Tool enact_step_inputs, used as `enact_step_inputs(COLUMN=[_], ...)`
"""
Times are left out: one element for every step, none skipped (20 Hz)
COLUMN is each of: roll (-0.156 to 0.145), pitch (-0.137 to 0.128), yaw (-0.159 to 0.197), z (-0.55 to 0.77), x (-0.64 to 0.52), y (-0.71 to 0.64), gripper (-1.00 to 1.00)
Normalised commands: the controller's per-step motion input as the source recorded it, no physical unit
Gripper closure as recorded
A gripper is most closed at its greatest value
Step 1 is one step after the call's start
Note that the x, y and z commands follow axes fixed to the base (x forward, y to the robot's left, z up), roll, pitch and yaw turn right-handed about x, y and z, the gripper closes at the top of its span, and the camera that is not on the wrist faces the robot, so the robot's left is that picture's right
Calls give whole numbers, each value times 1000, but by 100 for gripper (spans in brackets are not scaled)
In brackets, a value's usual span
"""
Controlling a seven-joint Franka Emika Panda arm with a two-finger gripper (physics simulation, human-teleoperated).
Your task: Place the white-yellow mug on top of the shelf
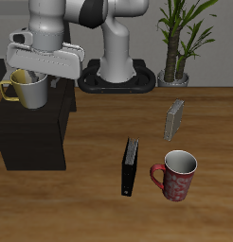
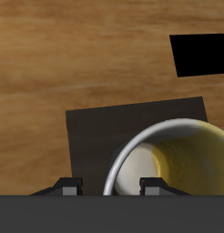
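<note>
The white-yellow mug [image 1: 28,90] is white with a yellow handle and stands upright on the flat top of the near-black shelf [image 1: 31,137]. The gripper is open around the mug's wall, one finger inside the rim and one outside. In the wrist view the mug's rim and yellow inside [image 2: 182,159] fill much of the picture. The two fingers [image 2: 73,188] straddle the rim. The shelf's dark top [image 2: 96,132] lies below the mug, which rests on it.
A red patterned mug [image 1: 178,176] stands near the table's front edge. A thin black book [image 1: 131,166] stands upright beside it. A small grey box [image 1: 174,119] stands farther back. A potted plant [image 1: 177,43] stands by the robot's base [image 1: 118,71].
</note>
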Motion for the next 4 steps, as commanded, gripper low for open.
enact_step_inputs(roll=[-2, -11, -12, 3], pitch=[17, 17, 12, 13], yaw=[15, -24, -40, -11], z=[-36, -2, 24, 32], x=[14, -17, -39, -44], y=[29, 23, 39, 53], gripper=[-100, -100, -100, -100])
